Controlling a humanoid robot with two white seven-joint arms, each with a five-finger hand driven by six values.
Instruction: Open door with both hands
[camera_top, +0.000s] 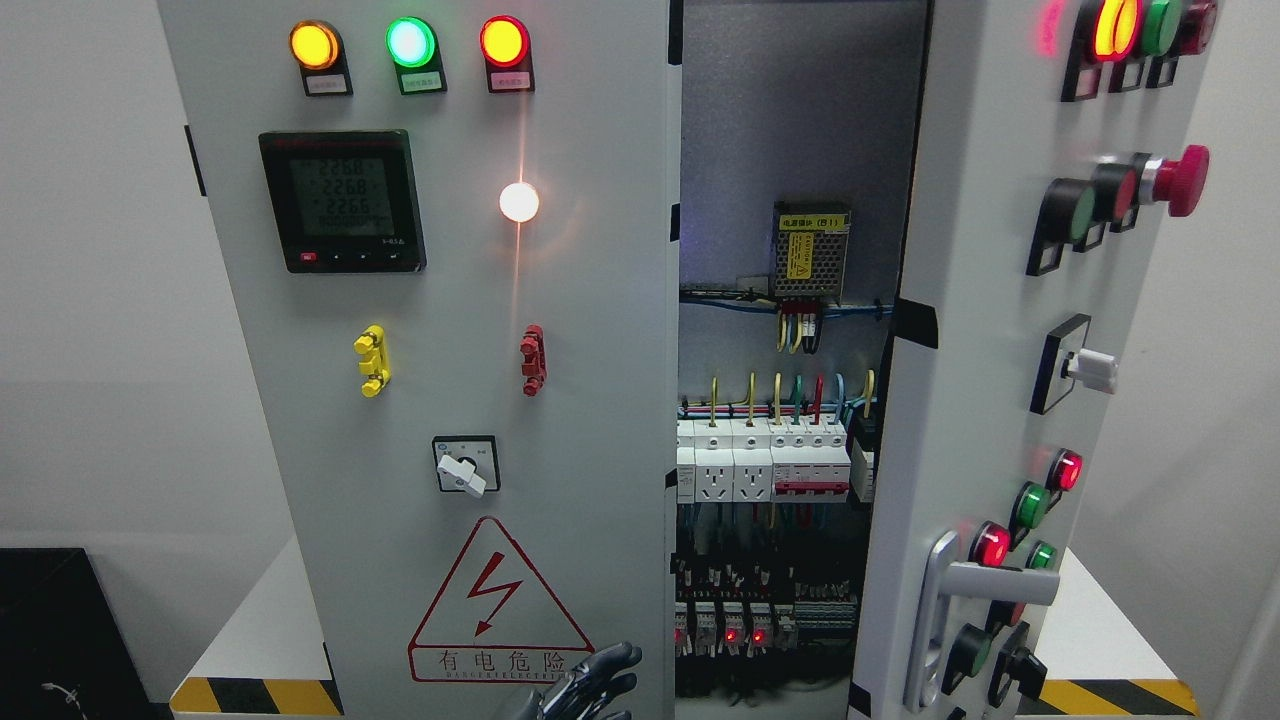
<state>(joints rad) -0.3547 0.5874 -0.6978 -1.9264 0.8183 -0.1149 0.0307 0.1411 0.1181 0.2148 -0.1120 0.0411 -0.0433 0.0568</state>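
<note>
At the bottom edge, left of the middle, a dark robot hand (590, 685) shows only its fingers (605, 665), moving loosely spread in front of the lower right part of the left door (420, 300), just right of the red hazard triangle (498, 600) with its lightning bolt. They hold nothing. Its arm is cut off by the frame, but it is my left hand.

The left door is closed or nearly so. Above the triangle sits a rotary selector switch (465, 465) with a white knob, then a yellow clip (372, 360) and a red clip (533, 358) side by side. Higher up are a black digital meter (342, 200) with green digits and a lit white lamp (519, 201). Along the top run an amber lamp (314, 45), a green lamp (411, 42) and a red lamp (504, 41).

The right door (985, 300) stands swung open towards the camera, its face turned to the right. It carries a silver lever handle (985, 585) low down, a red mushroom stop button (1180, 180) higher up, and several red and green buttons between.

Between the doors the cabinet interior (790, 120) is exposed: a power supply unit (812, 252) with a yellow label, below it a row of white circuit breakers (765, 460) with coloured wires, then terminals with small red lights near the bottom.
</note>
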